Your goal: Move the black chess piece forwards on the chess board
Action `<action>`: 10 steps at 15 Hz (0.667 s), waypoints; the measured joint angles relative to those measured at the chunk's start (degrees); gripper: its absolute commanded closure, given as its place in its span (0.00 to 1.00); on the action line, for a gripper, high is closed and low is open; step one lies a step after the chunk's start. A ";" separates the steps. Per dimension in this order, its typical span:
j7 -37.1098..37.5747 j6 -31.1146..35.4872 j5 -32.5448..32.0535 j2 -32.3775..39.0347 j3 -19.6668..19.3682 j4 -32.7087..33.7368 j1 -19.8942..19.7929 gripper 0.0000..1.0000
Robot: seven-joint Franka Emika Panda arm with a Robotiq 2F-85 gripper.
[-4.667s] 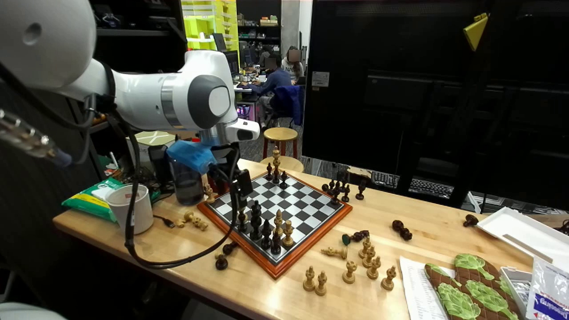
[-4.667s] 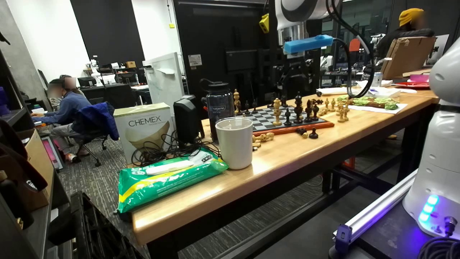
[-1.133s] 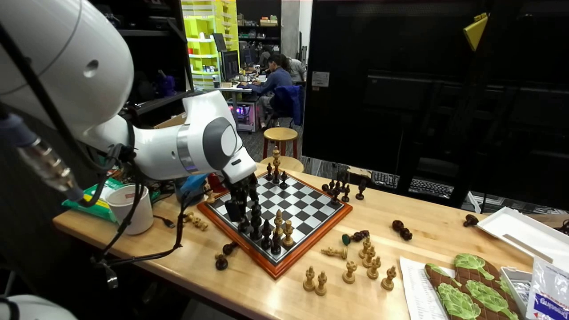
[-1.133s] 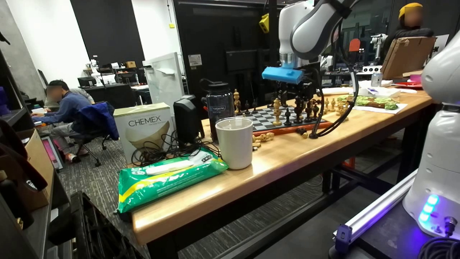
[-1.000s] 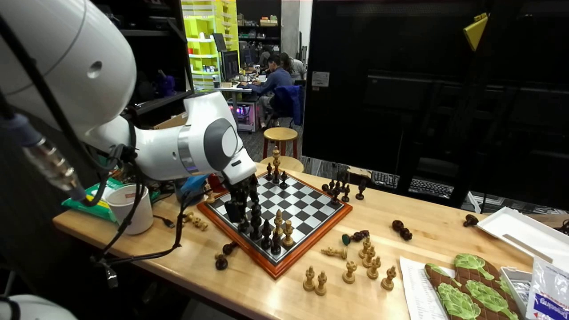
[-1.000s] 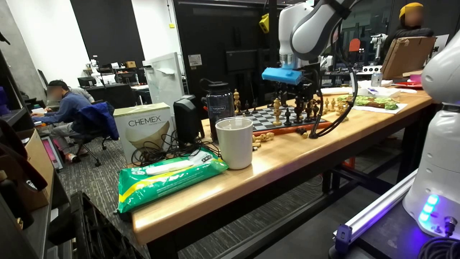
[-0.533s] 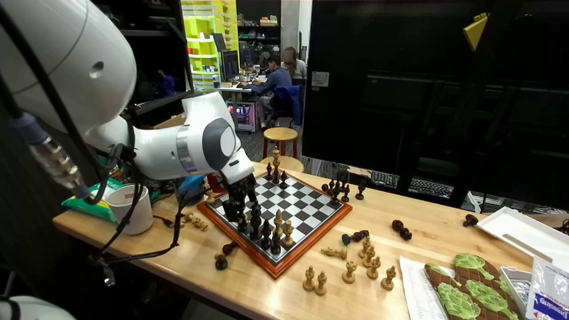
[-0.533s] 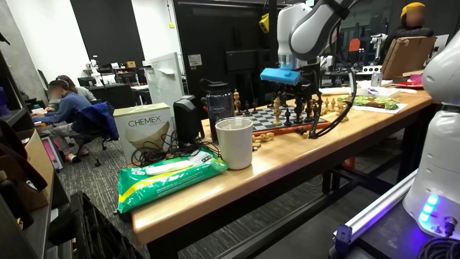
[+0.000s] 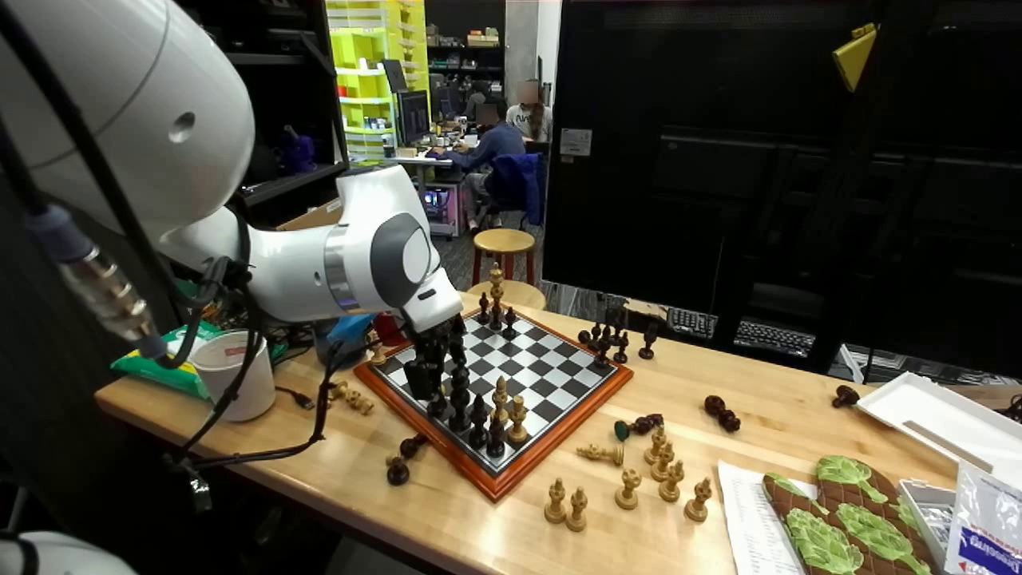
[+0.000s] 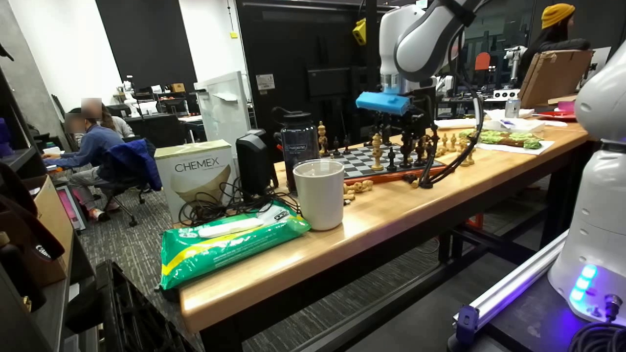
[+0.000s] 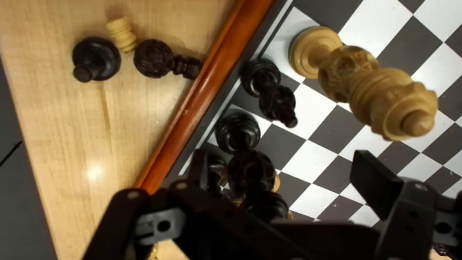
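Observation:
The checkered chess board (image 9: pixel 543 367) lies on the wooden table, its red-brown border also crossing the wrist view. Several black pieces stand along one edge of it, so which one the task line means I cannot tell. The tallest black chess piece (image 11: pixel 252 173), visible in an exterior view too (image 9: pixel 460 395), stands upright between the fingers of my gripper (image 11: pixel 283 166). It is nearer the left finger; wide space separates it from the right finger (image 11: pixel 375 180). The jaws are spread and grip nothing. A smaller black piece (image 11: pixel 269 90) stands beside it; others are partly hidden by the gripper.
A tall light piece (image 11: pixel 364 86) stands on the board close to the gripper. Toppled pieces (image 11: pixel 153 57) lie on the table by the border. A white mug (image 10: pixel 319 195) and dark bottle (image 10: pixel 299 142) stand past a corner. Light pieces (image 9: pixel 627 487) stand beside the board.
Compared with the oldest frames, the arm has come down and the gripper has tilted, lowering around the tall black piece. Over the last second it has shifted only slightly. The chess pieces have not moved.

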 measured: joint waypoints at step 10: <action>2.43 1.12 6.44 1.67 -0.59 0.48 2.16 0.00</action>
